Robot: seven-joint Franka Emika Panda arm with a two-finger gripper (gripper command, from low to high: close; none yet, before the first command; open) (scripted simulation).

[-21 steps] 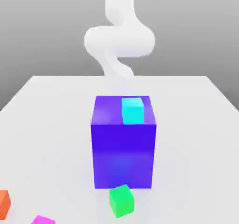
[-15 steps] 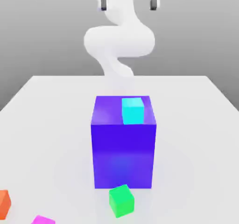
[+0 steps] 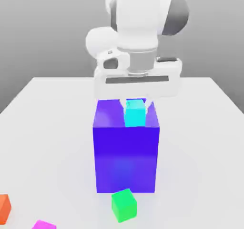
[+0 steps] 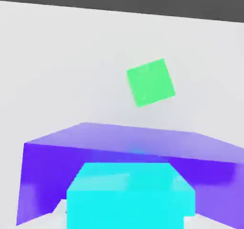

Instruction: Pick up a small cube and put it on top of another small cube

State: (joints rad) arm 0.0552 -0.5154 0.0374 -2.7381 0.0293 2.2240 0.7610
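The small magenta-pink cube (image 3: pixel 44 224) lies at the table's front edge, toward the exterior view's left. Just in front of the big blue-violet cube (image 3: pixel 126 161) sits the small green cube (image 3: pixel 124 205), which the hand view also catches (image 4: pixel 150 82). My gripper (image 3: pixel 136 109) hangs over the top of the blue-violet cube. Its fingers press against both sides of a small cyan cube (image 3: pixel 135 119) resting there. In the hand view this cyan cube (image 4: pixel 128 194) is very close, with the blue-violet top (image 4: pixel 133 140) beyond it. Both the pink and the green cube are far from the gripper.
A small orange cube (image 3: pixel 4 208) lies at the front edge on the exterior view's left. The white table (image 3: pixel 200 128) spreads around the big cube. The arm's white hand and wrist (image 3: pixel 138 75) tower above the big cube's back half.
The hand has dropped from the top of the view down onto the big cube. Its fingers, wide apart before, now stand close around the cyan cube. No cube has moved.
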